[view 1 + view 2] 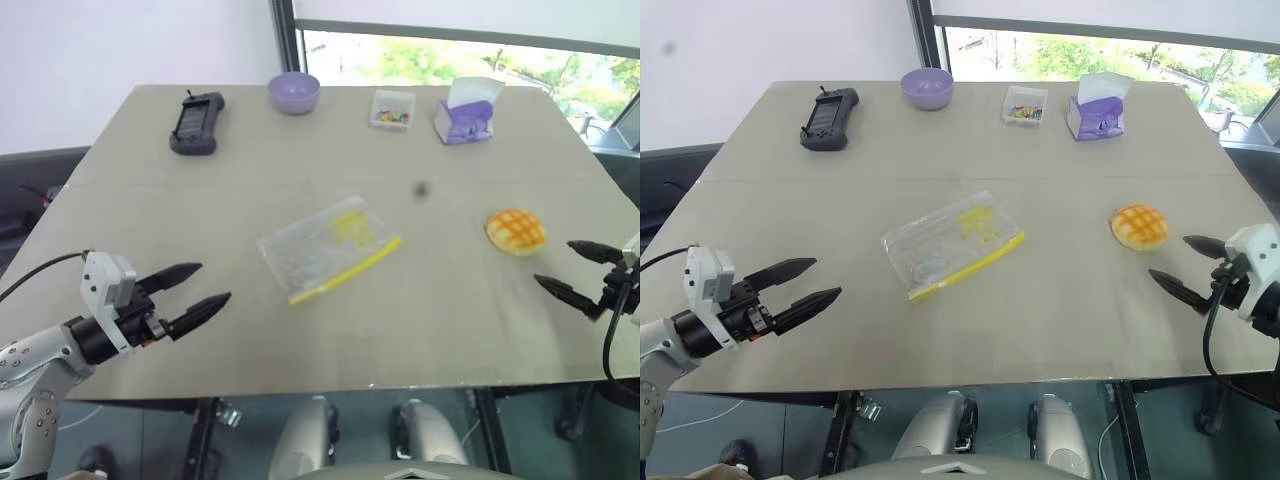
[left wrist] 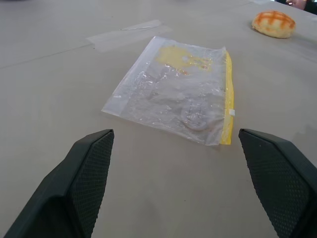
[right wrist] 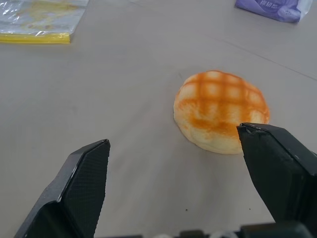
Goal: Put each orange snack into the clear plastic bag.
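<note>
The orange snack point(image 1: 515, 231) lies on the desk point(image 1: 150, 220) toward your right side, well apart from the clear plastic bag point(image 1: 328, 249), which lies flat and empty near the desk's middle with its yellow seal strip toward you. Your right hand point(image 1: 572, 268) hovers just beside the snack, fingers spread wide, holding nothing. Your left hand point(image 1: 195, 291) hangs over the desk's near left part, likewise wide and empty.

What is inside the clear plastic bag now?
No bun is inside the clear plastic bag. It lies flat on the table, with only creases and faint yellow print showing through. The orange bun sits apart, near the right gripper.
</note>
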Controlling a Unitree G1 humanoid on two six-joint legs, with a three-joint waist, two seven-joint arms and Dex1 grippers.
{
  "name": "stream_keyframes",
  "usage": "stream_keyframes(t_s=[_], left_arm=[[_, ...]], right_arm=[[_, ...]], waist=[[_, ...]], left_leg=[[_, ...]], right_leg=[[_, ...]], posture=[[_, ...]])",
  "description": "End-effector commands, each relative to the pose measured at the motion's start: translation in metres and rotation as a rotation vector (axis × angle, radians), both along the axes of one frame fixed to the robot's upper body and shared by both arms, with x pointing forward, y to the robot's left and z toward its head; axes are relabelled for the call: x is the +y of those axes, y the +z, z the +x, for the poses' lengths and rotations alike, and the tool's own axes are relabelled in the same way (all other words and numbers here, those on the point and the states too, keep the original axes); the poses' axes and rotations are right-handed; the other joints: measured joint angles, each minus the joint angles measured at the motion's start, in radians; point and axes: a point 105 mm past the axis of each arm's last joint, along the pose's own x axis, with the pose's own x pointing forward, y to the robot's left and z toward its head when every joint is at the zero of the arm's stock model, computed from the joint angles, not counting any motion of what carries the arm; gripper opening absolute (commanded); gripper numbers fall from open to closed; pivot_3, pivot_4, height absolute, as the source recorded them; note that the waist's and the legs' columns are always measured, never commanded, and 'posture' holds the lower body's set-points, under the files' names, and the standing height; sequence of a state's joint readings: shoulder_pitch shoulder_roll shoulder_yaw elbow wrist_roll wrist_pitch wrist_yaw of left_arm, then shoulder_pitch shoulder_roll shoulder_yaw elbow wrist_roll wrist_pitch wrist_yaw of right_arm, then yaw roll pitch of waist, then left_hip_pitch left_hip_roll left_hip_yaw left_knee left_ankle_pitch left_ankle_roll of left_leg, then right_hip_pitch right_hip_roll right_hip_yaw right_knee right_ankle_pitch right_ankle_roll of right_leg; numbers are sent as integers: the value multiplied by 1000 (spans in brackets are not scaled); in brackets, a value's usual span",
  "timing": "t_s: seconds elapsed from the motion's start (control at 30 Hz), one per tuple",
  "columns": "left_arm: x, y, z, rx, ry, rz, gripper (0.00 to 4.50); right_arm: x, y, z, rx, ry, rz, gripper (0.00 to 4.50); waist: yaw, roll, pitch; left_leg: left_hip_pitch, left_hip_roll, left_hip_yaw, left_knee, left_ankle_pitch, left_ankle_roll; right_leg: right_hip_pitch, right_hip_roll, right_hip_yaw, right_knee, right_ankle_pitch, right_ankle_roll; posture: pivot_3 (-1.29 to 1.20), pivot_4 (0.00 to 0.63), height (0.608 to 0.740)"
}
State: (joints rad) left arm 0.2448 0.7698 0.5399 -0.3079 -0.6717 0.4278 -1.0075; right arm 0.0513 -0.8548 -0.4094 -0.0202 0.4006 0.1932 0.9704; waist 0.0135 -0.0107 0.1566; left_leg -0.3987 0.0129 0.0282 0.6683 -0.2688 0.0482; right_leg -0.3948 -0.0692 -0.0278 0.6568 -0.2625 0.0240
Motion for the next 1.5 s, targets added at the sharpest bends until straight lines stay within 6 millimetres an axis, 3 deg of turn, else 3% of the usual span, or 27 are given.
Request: stream_keyframes(t_s=[0.03, 0.47, 0.77, 0.9, 1.0, 1.13, 1.3, 1.5], left_arm=[[-7, 7, 0, -31, -30, 4, 4276], [-12, 3, 8, -36, 8, 1, 4276], [-7, 11, 23, -52, 140, -79, 4276], [-9, 4, 30, 161, 270, -167, 4276], [-26, 2, 22, 347, 173, -390, 4276], [-31, -11, 30, 482, 243, -551, 4276], [-42, -44, 32, 662, 337, -593, 4276], [-59, -63, 50, 742, 402, -556, 4276]], right_arm=[[-2, 8, 0, -38, -4, -6, 4500], [6, 5, 2, -50, 9, 12, 4500], [12, 10, 13, -111, -20, 45, 4500], [31, 9, 12, -90, 80, 70, 4500], [67, 14, 2, -91, 237, 86, 4500], [101, 14, -7, -99, 358, 84, 4500], [113, 12, -11, -90, 372, 79, 4500], [117, 13, -14, -89, 360, 79, 4500]], waist=[[0, 0, 0], [0, 1, 0], [0, 1, 1], [0, 1, 1], [-2, 1, 1], [0, 1, 1], [2, 0, 2], [11, 1, 0]], left_leg=[[0, 0, 0, 0, 0, 0], [0, 0, 0, 0, 0, 0], [0, 0, 0, 0, 0, 0], [0, 0, 0, 0, 0, 0], [-1, 0, 0, 0, 0, 0], [0, 0, -2, 0, 0, 0], [-1, -2, -2, 1, 0, 0], [1, -3, -3, 1, 0, -1]], right_leg=[[0, 0, 0, 0, 0, 0], [0, 0, 0, 0, 0, 0], [0, -1, 0, 0, 0, 0], [0, -1, -1, 0, 0, 0], [0, 0, -1, 1, 2, 4], [0, 0, -2, 2, 2, 4], [1, -1, -2, 2, 2, 5], [2, -2, -3, 2, 2, 3]], posture=[[0, 150, 740], [0, 150, 740], [0, 150, 740], [0, 150, 740], [0, 150, 740], [0, 150, 740], [0, 150, 740], [0, 150, 740]])
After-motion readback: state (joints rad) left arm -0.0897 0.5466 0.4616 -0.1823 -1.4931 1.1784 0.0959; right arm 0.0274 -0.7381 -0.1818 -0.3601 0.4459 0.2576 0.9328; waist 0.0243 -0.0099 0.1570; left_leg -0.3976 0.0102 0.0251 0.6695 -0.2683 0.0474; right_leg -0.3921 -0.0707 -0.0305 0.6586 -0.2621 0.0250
